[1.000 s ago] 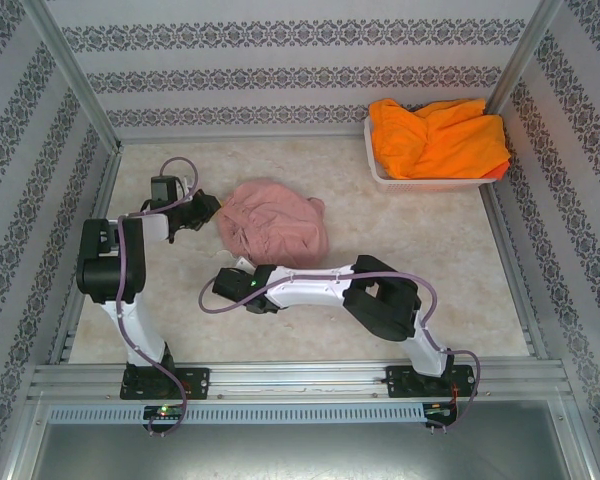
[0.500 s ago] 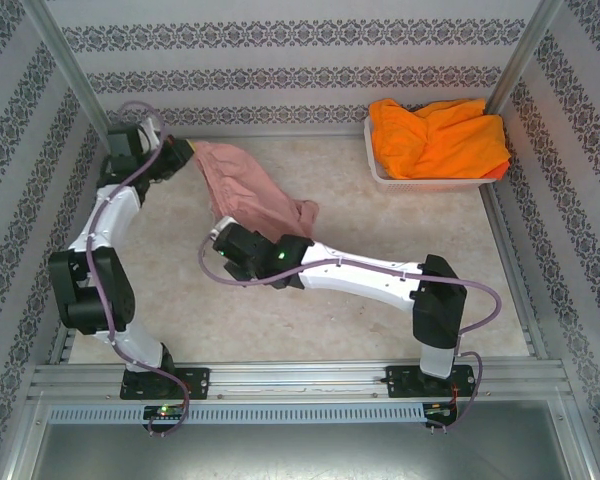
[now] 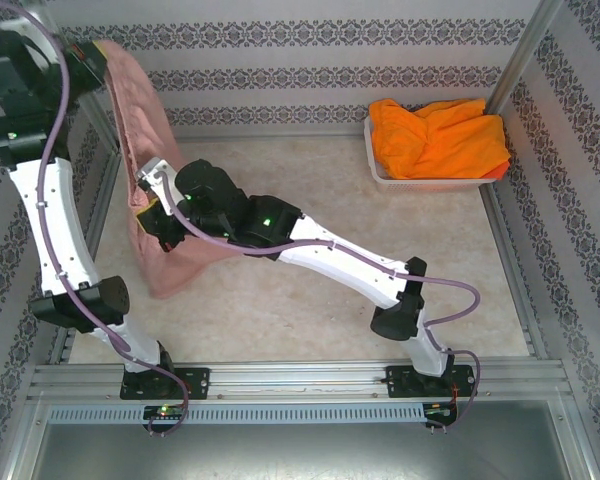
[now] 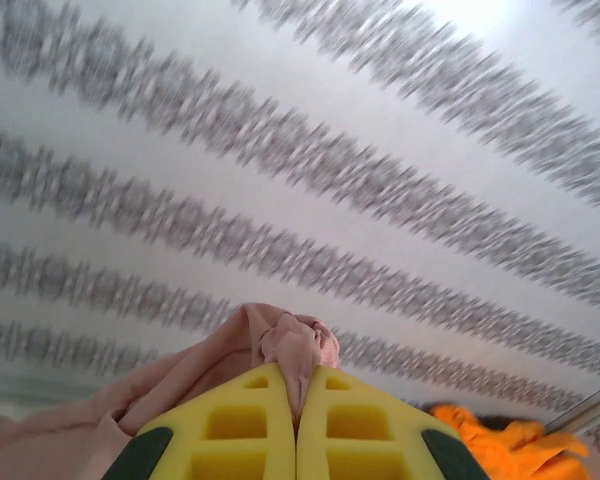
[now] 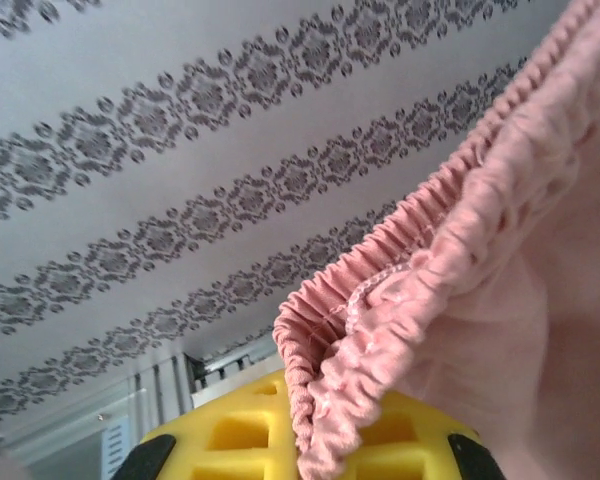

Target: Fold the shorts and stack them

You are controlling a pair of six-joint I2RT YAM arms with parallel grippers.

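Cloth has risen: we see the pink shorts (image 3: 168, 262) now hanging above the worktop (image 3: 430, 250), no longer crumpled on it. The left claw (image 4: 297, 385) and right claw (image 5: 310, 400) each clamp tight on their fabric. Orange shorts (image 3: 440, 140) fill the basket (image 3: 380, 176).

Dusty pink shorts (image 3: 130, 120), orange shorts (image 3: 440, 140)

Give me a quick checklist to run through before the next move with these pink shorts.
1. Left gripper shut on pink shorts: ok.
2. Right gripper shut on their waistband: ok.
3. Shorts spread flat: not ok, hanging bunched between the grippers.
4. Lower hem clear of the table: cannot tell.
5. Orange shorts in white basket, away from both arms: ok.
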